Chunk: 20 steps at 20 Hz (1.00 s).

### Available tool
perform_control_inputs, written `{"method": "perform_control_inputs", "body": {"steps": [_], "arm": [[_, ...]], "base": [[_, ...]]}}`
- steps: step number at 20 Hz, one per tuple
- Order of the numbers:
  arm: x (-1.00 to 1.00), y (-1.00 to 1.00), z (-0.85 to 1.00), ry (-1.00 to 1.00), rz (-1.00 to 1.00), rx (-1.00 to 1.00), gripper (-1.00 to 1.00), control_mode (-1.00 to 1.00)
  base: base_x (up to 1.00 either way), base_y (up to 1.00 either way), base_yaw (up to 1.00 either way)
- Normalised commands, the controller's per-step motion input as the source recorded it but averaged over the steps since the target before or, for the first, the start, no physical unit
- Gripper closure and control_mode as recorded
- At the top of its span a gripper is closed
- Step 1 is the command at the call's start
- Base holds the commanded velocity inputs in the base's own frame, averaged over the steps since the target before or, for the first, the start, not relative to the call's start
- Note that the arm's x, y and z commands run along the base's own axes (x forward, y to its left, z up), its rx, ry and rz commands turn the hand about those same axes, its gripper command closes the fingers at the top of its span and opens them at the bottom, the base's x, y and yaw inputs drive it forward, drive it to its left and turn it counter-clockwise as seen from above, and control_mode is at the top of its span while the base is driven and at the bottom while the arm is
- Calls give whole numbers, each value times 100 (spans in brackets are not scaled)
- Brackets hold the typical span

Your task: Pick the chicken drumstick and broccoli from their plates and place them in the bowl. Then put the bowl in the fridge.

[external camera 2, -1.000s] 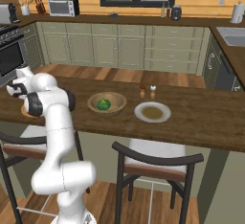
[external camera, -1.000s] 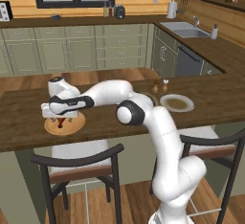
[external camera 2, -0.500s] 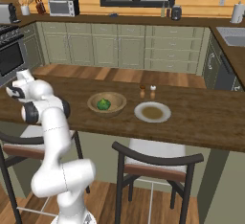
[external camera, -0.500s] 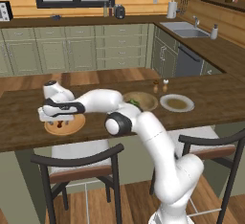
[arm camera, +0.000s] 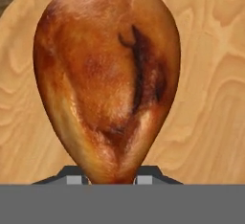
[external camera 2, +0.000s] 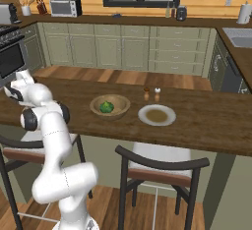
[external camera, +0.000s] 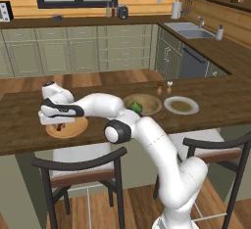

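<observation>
The dark finger tips [arm camera: 79, 180] sit tight against the thin bone end of the chicken drumstick [arm camera: 107, 79], clamped on it from both sides. Its meaty end points to 12 o'clock in the hand view, over the tan wooden plate [arm camera: 210, 98]. On the counter [external camera: 215, 101], the gripper [external camera: 58, 123] sits low over that plate [external camera: 73, 130]; the broccoli [external camera: 135, 107] lies at the plate's 3 o'clock, in the wooden bowl [external camera: 149, 106].

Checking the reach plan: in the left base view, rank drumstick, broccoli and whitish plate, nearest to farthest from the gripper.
1. chicken drumstick: at the gripper, on the wooden plate, far left.
2. broccoli: mid-counter, in the bowl.
3. whitish plate: farthest right.
</observation>
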Motion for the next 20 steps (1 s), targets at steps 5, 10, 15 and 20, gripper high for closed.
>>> {"method": "perform_control_inputs", "body": {"steps": [5,10,15,20], "arm": [[-35,-81,23,-2,0,2,100,-100],[-75,-99,72,-9,0,5,100,-100],[-93,-100,43,-23,0,11,100,-100],[-74,-100,6,-24,0,11,100,-100]], "base": [[0,0,0],[0,0,0],[0,0,0],[0,0,0]]}}
